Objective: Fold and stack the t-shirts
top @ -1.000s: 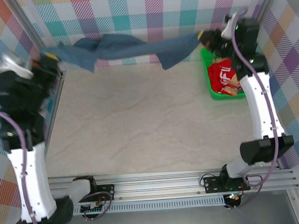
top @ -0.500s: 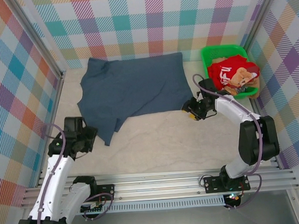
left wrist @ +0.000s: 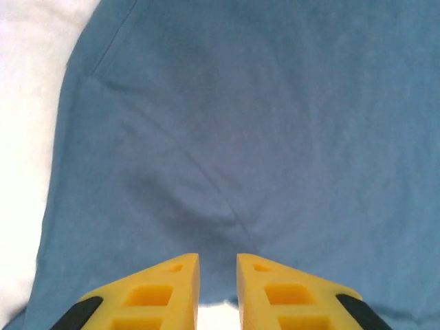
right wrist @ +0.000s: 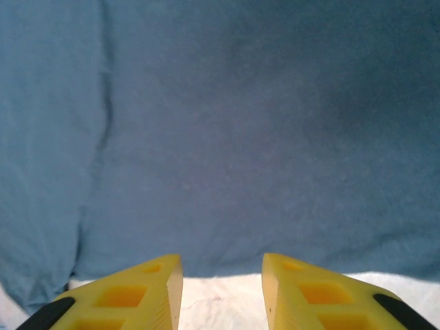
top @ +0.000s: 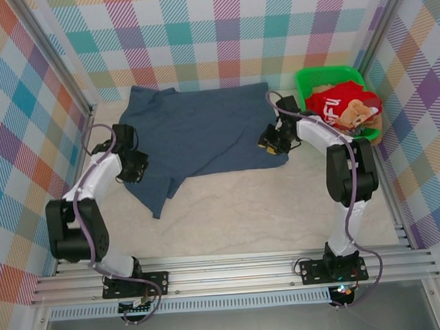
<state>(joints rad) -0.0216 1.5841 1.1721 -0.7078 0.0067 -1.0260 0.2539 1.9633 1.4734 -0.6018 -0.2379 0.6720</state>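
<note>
Now, shirt: slate-blue t-shirt [top: 203,129] spread flat, long axis left-right across surface [top: 230,209].
Left tool [left wrist: 218,260]: narrow, empty, at left edge.
Right tool [right wrist: 222,260]: wider, empty, at right edge.

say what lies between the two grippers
The dark slate-blue t-shirt, spread on the table, lies between the left gripper and the right gripper, as the top external view shows.

Finding: a robot test cell in a lab, not a lived-in room. My left arm [top: 76,226] and right arm [top: 346,180] are bolted to an aluminium rail [top: 234,272] along the near edge. Plaid-printed panels [top: 197,32] on metal posts [top: 53,59] wall the left, far and right sides. The work surface is a pale marble-look tabletop [top: 237,205].
</note>
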